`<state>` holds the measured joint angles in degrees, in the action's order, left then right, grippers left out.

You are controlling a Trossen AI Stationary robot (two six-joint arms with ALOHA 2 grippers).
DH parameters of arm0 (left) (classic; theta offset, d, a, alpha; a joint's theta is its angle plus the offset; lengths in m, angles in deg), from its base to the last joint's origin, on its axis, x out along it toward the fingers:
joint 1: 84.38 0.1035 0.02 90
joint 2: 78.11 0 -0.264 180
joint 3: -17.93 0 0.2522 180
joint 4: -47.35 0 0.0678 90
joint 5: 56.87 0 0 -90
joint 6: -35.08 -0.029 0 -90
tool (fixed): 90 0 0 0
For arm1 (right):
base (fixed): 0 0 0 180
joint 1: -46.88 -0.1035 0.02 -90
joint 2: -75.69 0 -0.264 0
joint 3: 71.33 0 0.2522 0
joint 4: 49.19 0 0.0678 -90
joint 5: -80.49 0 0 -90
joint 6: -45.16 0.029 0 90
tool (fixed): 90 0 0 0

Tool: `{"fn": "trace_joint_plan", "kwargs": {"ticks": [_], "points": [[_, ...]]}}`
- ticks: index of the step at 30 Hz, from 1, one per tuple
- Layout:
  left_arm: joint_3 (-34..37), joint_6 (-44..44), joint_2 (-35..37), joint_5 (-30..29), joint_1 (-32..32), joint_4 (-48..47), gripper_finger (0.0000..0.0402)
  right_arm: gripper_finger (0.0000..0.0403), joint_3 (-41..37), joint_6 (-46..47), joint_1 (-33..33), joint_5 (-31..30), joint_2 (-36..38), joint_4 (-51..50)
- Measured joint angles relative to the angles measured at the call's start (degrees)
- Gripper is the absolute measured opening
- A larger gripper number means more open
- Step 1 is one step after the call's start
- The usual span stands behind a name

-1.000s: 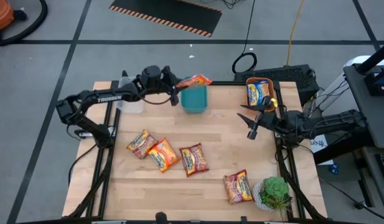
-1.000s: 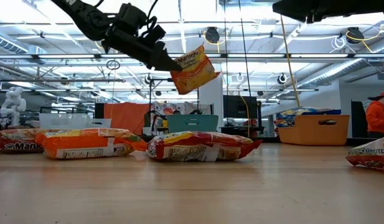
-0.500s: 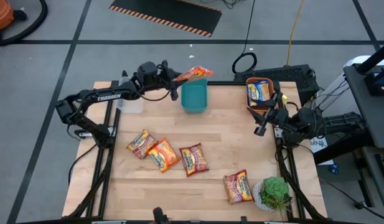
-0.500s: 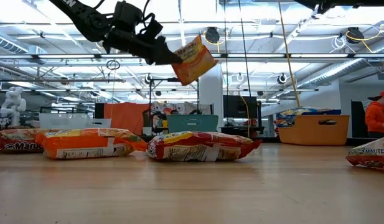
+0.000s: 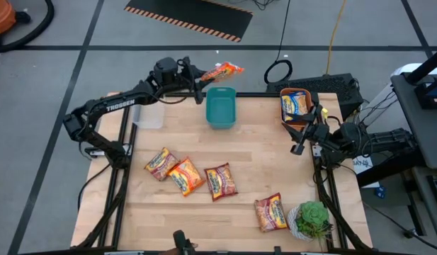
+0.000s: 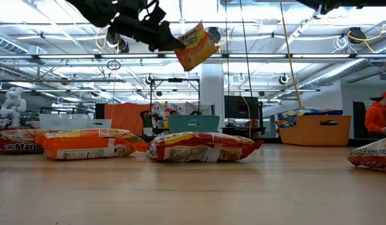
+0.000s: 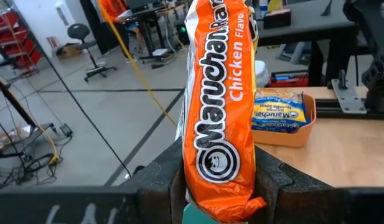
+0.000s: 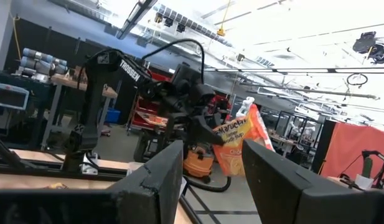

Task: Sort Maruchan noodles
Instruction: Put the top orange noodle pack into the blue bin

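Orange Maruchan packet [image 5: 221,70] is clamped in the left gripper [image 5: 199,76] fingers, held high above the teal bin [image 5: 220,108] at the desk's [image 5: 253,156] far edge. Right gripper [image 5: 297,140] waits by the orange bin [image 5: 297,106], fingers apart, empty. Four crinkly packets [image 5: 204,178] lie flat on pale wood.

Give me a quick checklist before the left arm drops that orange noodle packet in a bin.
1. Grip: left gripper has its jaws clamped on the orange packet: ok.
2. Packet over the teal bin: it hangs beyond the bin's far edge, past the table: not ok.
3. Teal bin has room: looks empty from above: ok.
4. Right gripper out of the way: it waits at the right edge beside the orange bin: ok.
5. Packet clear of other packets: four lie on the table, well below it: ok.
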<state>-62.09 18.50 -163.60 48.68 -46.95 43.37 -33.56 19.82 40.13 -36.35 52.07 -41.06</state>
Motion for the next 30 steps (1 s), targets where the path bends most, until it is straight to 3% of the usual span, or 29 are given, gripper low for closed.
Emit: {"fn": "trace_joint_plan", "kwargs": {"ticks": [5, 13, 21, 30], "points": [[-1.2, -1.25, 0.0, 0.04, 1.12, -1.47, 0.012, 0.016, 0.45, 1.07, 0.02, 0.87, 0.0, -0.85], [-1.22, -1.0, -5.08, 2.41, 3.73, -3.4, 0.012, 0.016, 3.3, 7.6, 0.02, 12.15, -0.04, -6.28], [-1.22, -2.62, -12.85, 2.63, 4.48, -2.2, 0.012, 0.016, 3.37, 5.34, 0.02, 11.96, -0.06, -7.75], [-1.22, -7.73, -16.33, 3.02, 4.68, -2.62, 0.012, 0.016, 3.37, 4.55, 0.02, 11.85, -0.04, -7.69]]}}
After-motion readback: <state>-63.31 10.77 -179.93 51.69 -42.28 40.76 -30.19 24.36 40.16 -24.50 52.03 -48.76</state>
